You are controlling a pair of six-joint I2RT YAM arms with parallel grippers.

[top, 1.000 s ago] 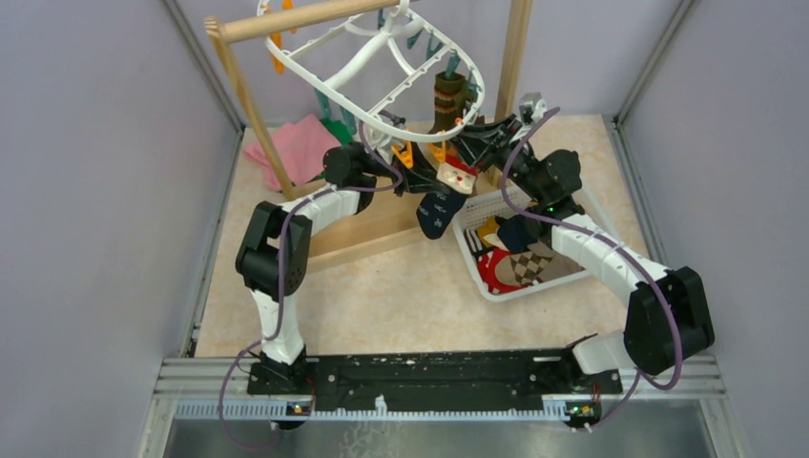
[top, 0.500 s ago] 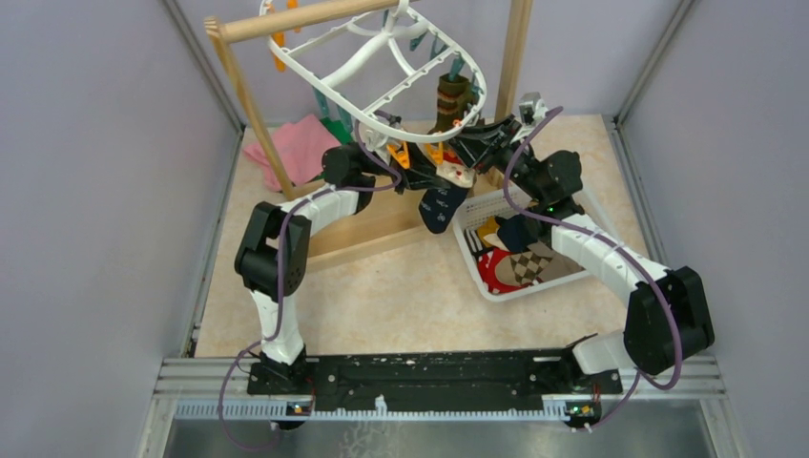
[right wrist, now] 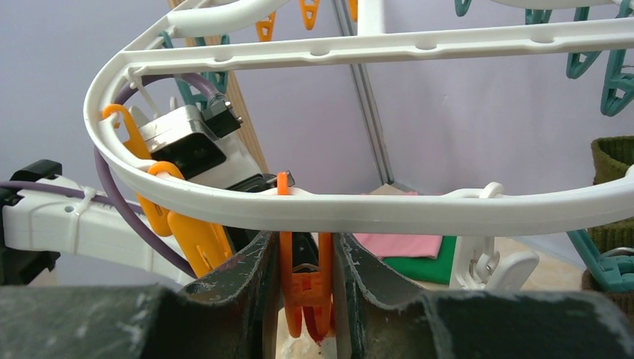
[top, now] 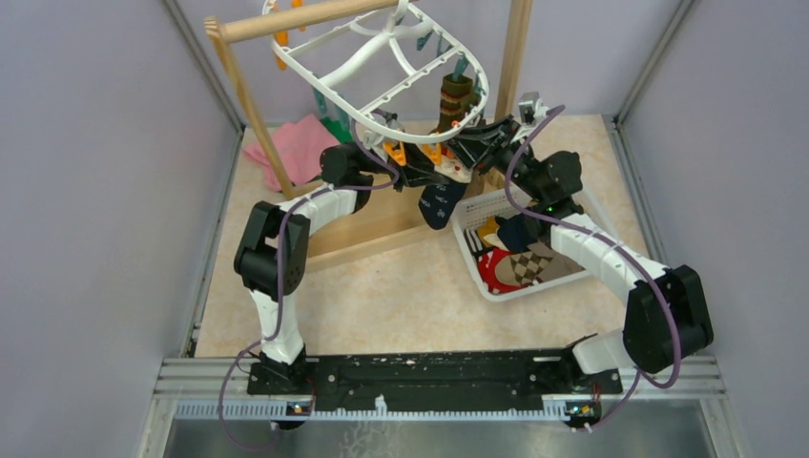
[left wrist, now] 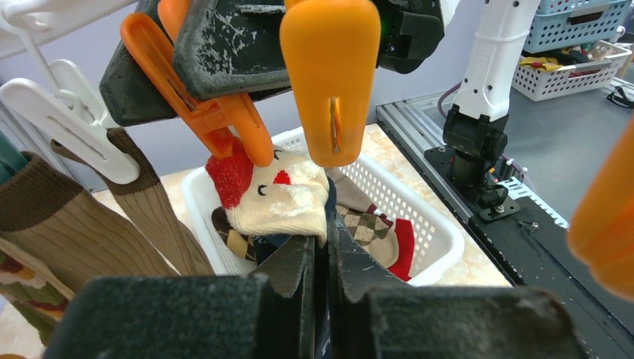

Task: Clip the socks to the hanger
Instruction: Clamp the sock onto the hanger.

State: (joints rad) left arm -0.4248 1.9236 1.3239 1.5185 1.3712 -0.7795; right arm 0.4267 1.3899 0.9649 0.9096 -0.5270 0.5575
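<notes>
**Top external view: a navy sock held up under the hanger**

The navy sock (top: 439, 202) hangs down just under the near rim of the hanger (right wrist: 374, 211). Its cuff is red and white with a little face on it. The left hand (left wrist: 321, 262) is clenched on the dark part of this sock, with both fingers pressed tight on the cloth. The cuff pokes up just above those fingers.

The right hand (right wrist: 303, 254) is grasping an orange clip (right wrist: 303, 288) that dangles from the hanger rim. One finger sits on each side of the clip. From the left wrist camera, the tip of that clip is right at the red bit of the cuff. I cannot tell if it bites the sock.

A brown striped sock (top: 453, 100) hangs from the far side of the hanger. The hanger is white, tilted, and has teal and orange clips all around.

A white basket (left wrist: 441, 232) sits just below and to the right of the navy sock. It holds more socks (top: 520, 262), red, yellow and diamond patterned.

The hanger hangs from a wooden rack (top: 286, 21). A pink cloth (top: 291, 148) and a green cloth (right wrist: 419, 268) lie behind the rack on the bench (top: 401, 296).
</notes>
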